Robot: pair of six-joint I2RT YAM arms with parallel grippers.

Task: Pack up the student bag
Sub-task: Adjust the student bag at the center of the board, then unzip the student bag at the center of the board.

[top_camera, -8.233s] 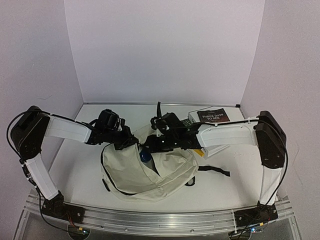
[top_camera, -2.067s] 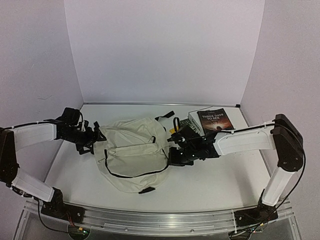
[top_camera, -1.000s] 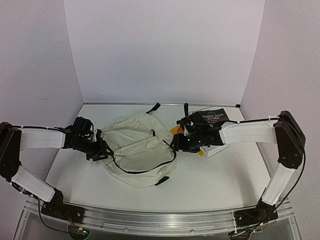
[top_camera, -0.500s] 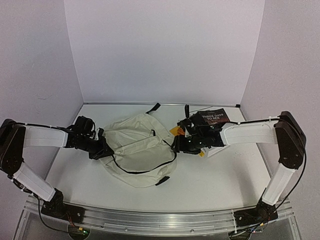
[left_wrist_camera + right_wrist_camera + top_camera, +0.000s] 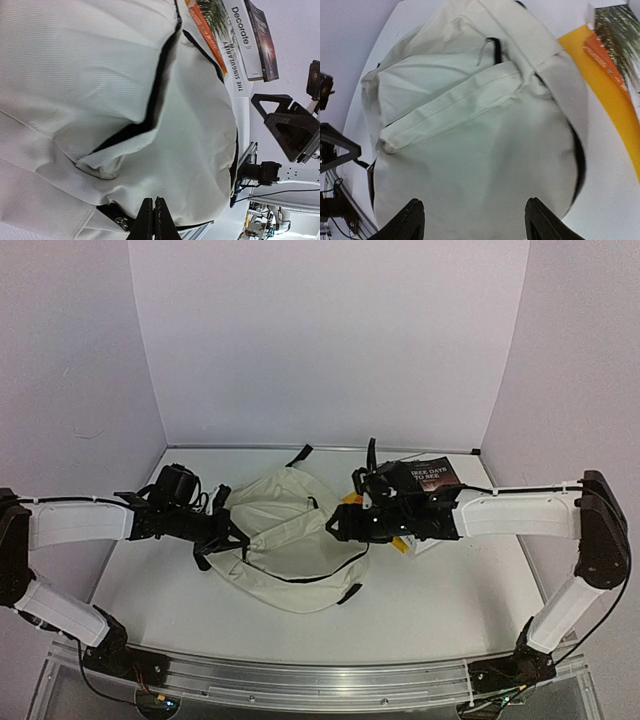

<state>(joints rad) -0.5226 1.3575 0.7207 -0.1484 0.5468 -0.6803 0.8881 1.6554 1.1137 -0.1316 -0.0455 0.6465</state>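
Note:
The student bag (image 5: 290, 550), cream fabric with black zippers, lies flat in the middle of the table. It fills the left wrist view (image 5: 100, 75) and the right wrist view (image 5: 470, 140). My left gripper (image 5: 232, 540) is at the bag's left edge. In the left wrist view its jaws (image 5: 154, 200) are shut, tips against the cream fabric just above a black zipper line. Nothing shows between them. A metal zipper pull (image 5: 120, 220) sits just left of the tips. My right gripper (image 5: 335, 525) hovers at the bag's right side, open (image 5: 472, 207) above bare fabric, holding nothing.
A stack of books (image 5: 425, 480) lies at the back right, under my right arm. Its orange and yellow covers (image 5: 610, 100) lie just past the bag's right edge. Black straps (image 5: 300, 454) trail toward the back wall. The walls stand close on three sides.
My left gripper has closed and slid right along the bag's left edge. The bag has shifted a little to the right. My right gripper has moved slightly left and opened a little wider.

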